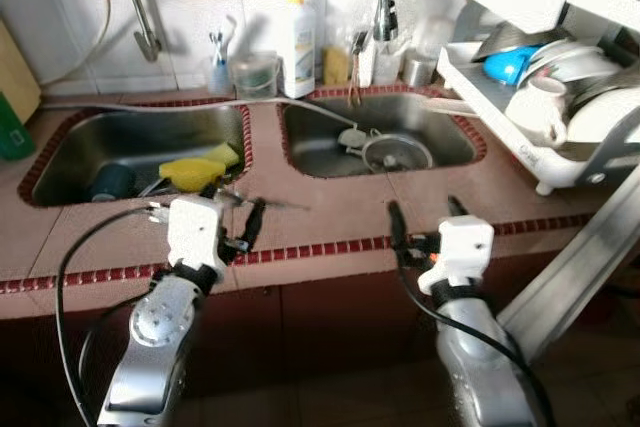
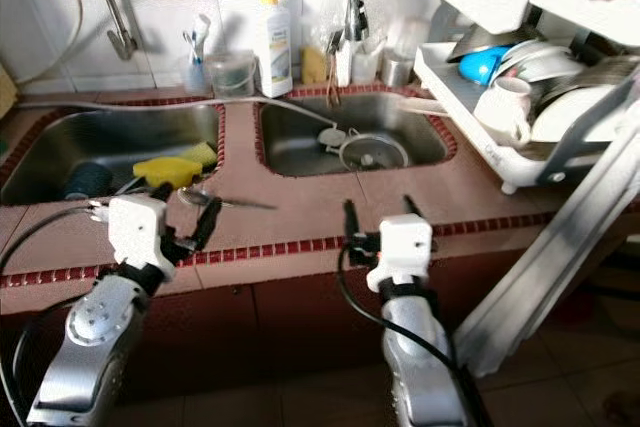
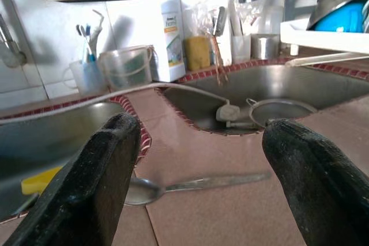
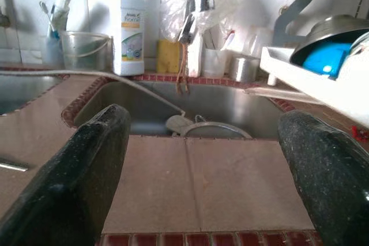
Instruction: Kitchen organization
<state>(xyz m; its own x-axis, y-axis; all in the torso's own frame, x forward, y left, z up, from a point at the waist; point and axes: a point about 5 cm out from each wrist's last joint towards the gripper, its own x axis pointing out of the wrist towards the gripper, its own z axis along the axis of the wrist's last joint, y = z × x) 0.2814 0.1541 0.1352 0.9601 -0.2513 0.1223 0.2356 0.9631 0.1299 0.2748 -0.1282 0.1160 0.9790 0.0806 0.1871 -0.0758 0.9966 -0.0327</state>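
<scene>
From the left eye view, the left gripper (image 1: 240,219) hovered over the tiled counter (image 1: 330,209) between the two sinks, its black fingers spread apart and holding nothing. A metal spoon (image 1: 268,203) lay flat on the counter just beyond those fingertips, its bowl toward the left sink (image 1: 140,147), not touched. In that sink, past the fingers, sat a yellow sponge (image 1: 195,169) and a dark round object I could not identify. The right gripper (image 1: 427,215) hung over the counter's front edge, jaws likewise parted and empty, aimed at the right sink (image 1: 380,132), where a strainer (image 1: 397,154) rested on the bottom. Off to the right gripper's outer side stood a white dish rack (image 1: 520,107) loaded with a blue bowl (image 1: 508,65) and pale dishes.

The right eye view showed the same layout — a white bottle (image 2: 273,42) stood against the wall tiles behind the strip of counter between the sinks.

In the left wrist view, the spoon lay crosswise on the counter between and just ahead of the two open fingers (image 3: 86,200), handle running toward the right sink.

In the right wrist view, the wide-open fingers (image 4: 75,182) framed bare counter, with the right sink and strainer straight ahead — the bottle farther back.
</scene>
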